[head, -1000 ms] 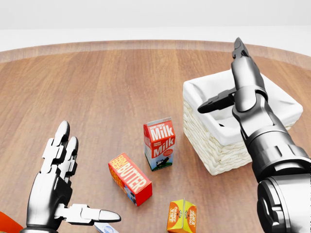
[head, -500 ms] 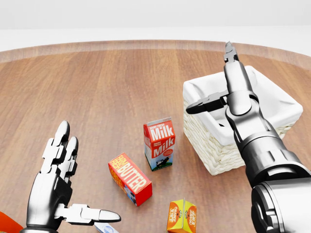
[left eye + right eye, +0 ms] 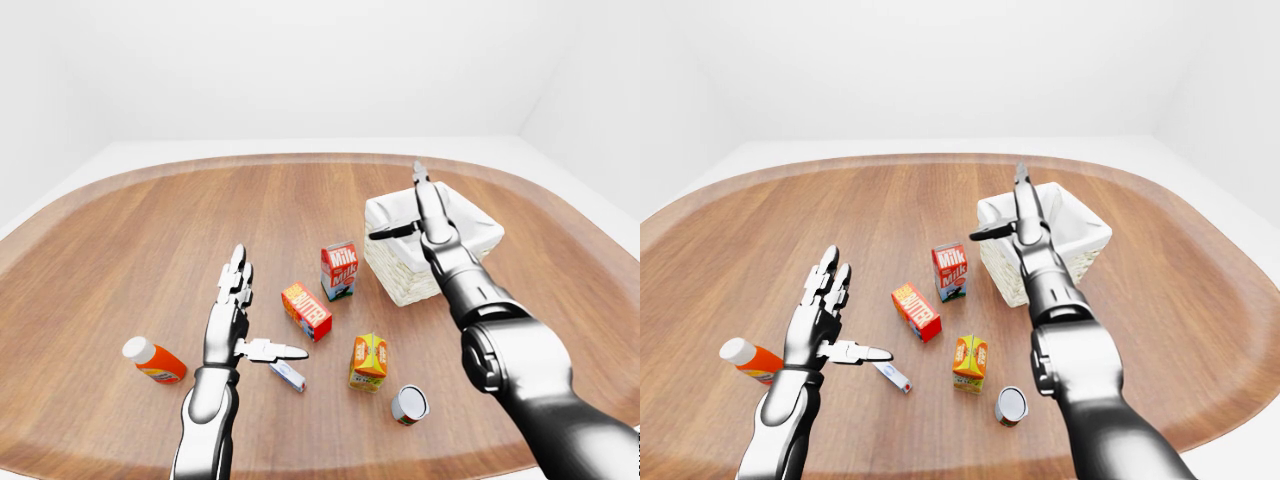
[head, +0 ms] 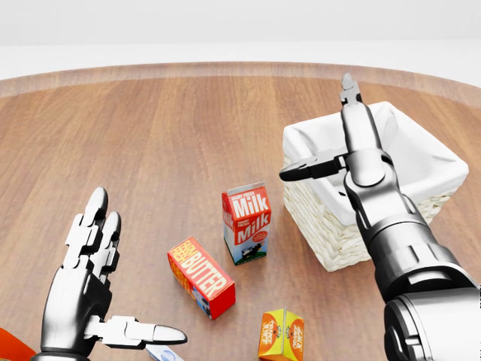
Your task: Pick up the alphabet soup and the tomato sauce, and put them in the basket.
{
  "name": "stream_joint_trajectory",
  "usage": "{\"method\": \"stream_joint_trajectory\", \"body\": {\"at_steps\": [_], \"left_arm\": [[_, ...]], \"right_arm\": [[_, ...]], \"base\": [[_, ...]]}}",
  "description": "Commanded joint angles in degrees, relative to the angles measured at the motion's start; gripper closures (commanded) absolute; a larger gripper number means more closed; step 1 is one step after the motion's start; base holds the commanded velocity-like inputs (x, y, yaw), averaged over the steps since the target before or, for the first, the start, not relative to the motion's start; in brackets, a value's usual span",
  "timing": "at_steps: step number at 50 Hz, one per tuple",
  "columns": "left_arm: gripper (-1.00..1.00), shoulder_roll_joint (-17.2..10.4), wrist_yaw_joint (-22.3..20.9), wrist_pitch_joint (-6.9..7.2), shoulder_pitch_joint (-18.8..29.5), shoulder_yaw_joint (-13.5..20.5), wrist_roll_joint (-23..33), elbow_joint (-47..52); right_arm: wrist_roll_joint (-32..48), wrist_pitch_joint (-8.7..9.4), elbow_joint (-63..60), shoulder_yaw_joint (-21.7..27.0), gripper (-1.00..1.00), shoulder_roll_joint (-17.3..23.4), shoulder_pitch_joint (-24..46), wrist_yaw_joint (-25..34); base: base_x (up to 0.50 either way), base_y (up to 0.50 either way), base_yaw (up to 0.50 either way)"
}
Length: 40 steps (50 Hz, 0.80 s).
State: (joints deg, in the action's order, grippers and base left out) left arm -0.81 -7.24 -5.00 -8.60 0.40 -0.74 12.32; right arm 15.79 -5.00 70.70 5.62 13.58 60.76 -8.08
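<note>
One can (image 3: 408,403) with a silver top and a red label stands near the bottom of the left-eye view; I cannot read which can it is. No second can shows. The white-lined wicker basket (image 4: 323,233) sits at the right, and only lining is visible inside it. My right hand (image 4: 322,129) is open above the basket's left rim, fingers straight and pointing to the view's top, thumb out to the left. My left hand (image 4: 138,265) is open at the lower left with its thumb spread, holding nothing, well left of the can.
A milk carton (image 4: 246,222), a red butter box (image 4: 201,277) and an orange juice carton (image 4: 281,335) lie between the hands. An orange bottle (image 3: 152,360) and a small tube (image 3: 288,375) lie near the left hand. The wooden table (image 4: 188,128) is rectangular.
My right hand has swung left across the basket, from over its middle to its left rim, staying open. The left hand and the objects have not moved.
</note>
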Motion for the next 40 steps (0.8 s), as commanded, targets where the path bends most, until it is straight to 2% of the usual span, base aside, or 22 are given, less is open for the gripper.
{"method": "stream_joint_trajectory", "body": {"at_steps": [1,8,27,40], "left_arm": [[-1.0,0.3,1.6,0.0,0.6,0.6,1.2,-0.2],[-1.0,0.3,1.6,0.0,0.6,0.7,1.2,-0.2],[-1.0,0.2,1.4,0.0,0.2,0.6,1.3,0.2],[-1.0,0.3,1.4,0.0,-0.1,0.5,1.5,1.0]], "right_arm": [[-2.6,0.0,-4.5,-0.6,-1.0,-1.2,-2.2,1.3],[-3.3,0.0,-8.9,-0.9,-1.0,-1.4,-3.8,1.8],[-5.4,0.0,-32.3,-1.1,-1.0,-3.5,-16.9,4.2],[-6.2,0.0,-44.0,-1.0,-1.0,-4.6,-25.4,5.8]], "base": [[0.0,0.0,0.0],[0.0,0.0,0.0],[0.0,0.0,0.0],[0.0,0.0,0.0]]}}
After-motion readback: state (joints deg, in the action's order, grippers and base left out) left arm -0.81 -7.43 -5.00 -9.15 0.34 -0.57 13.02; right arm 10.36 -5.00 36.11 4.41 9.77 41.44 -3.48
